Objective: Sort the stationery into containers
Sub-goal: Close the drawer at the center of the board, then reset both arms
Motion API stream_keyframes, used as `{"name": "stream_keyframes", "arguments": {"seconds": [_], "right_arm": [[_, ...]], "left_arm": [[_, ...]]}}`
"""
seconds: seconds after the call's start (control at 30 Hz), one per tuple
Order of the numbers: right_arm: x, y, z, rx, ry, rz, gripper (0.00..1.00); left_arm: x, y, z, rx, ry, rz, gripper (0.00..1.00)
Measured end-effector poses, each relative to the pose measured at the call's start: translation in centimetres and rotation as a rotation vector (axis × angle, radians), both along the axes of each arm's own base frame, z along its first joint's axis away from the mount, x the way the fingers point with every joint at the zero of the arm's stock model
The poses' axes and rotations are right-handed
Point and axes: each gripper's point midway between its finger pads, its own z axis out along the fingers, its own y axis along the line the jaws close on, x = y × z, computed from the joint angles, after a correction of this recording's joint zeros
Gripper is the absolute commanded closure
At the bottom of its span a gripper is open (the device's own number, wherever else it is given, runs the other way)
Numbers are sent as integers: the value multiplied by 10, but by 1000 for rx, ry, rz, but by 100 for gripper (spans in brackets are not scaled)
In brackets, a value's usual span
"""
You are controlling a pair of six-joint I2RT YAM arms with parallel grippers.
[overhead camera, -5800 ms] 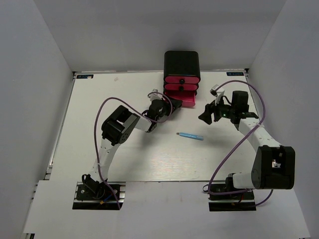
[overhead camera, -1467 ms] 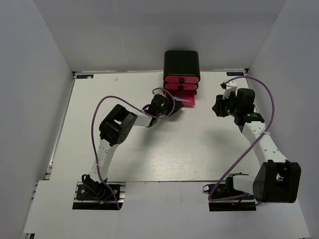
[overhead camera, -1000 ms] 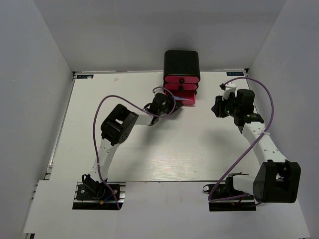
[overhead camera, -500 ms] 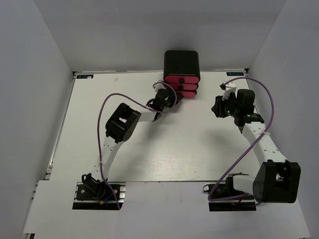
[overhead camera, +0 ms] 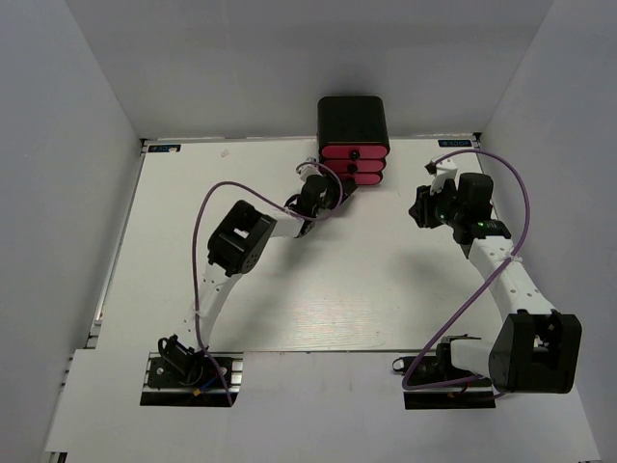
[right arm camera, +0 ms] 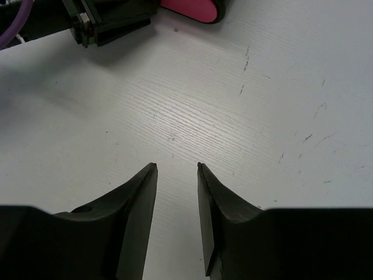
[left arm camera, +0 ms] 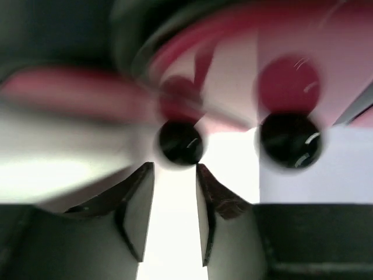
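The black cabinet (overhead camera: pixel 353 121) stands at the table's back with three hot-pink drawers (overhead camera: pixel 354 166) all pushed in flush. My left gripper (overhead camera: pixel 325 187) is at the bottom drawer's left front. In the blurred left wrist view its jaws (left arm camera: pixel 175 166) stand slightly apart and empty, with a black knob (left arm camera: pixel 180 142) just past the tips and a second knob (left arm camera: pixel 289 140) to the right. My right gripper (overhead camera: pixel 417 208) hovers over the bare table to the right of the cabinet, open and empty (right arm camera: pixel 176 166). No stationery is in view.
The right wrist view shows a corner of a pink drawer (right arm camera: pixel 192 7) and my left arm's black wrist (right arm camera: pixel 111 20) at the top, above the white table (right arm camera: pixel 245 111). Grey walls enclose the table on three sides.
The bottom drawer, pulled out a second ago, is now pushed in flush as my left gripper moved toward the cabinet. The right arm has risen and shifted a little, and its gripper has narrowed. The blue marker seen earlier is gone from the table.
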Motion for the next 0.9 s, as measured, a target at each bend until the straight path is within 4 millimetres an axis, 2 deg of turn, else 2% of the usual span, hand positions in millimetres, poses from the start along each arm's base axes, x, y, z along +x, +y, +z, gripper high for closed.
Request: {"name": "stream_keyframes", "arguments": {"seconds": [0.1, 0.17, 0.2, 0.3, 0.33, 0.37, 0.47, 0.5, 0.6, 0.77, 0.83, 0.9], "right_arm": [[0, 0, 0, 2, 1, 2, 51], [-1, 1, -1, 4, 2, 10, 44], [-1, 2, -2, 4, 3, 15, 37], [-3, 2, -5, 10, 11, 28, 25], [-4, 3, -5, 13, 12, 34, 18], [-5, 3, -6, 18, 15, 37, 14], [-5, 2, -5, 32, 16, 38, 10], [-5, -2, -5, 42, 19, 18, 10], [-9, -10, -7, 62, 23, -33, 10], [-17, -21, -3, 84, 0, -124, 10], [-18, -25, 1, 87, -18, -146, 10], [-21, -27, 2, 84, -36, -156, 10]], "left_arm": [[-16, 8, -10, -8, 16, -10, 43], [-31, 15, -5, -27, 9, -28, 36], [-43, 21, -4, -31, 13, -39, 30], [-75, 37, 1, -32, 24, -75, 21], [-85, 42, 3, -27, 25, -88, 21], [-98, 48, 4, -14, 22, -114, 13], [-137, 69, 9, 39, 24, -167, 10], [-151, 76, 14, 67, 15, -193, 1], [-182, 95, 42, 160, -49, -267, 1], [-217, 125, 138, 318, -295, -347, 1], [-232, 141, 170, 381, -391, -353, 1], [-247, 160, 192, 448, -459, -345, 1]]}}
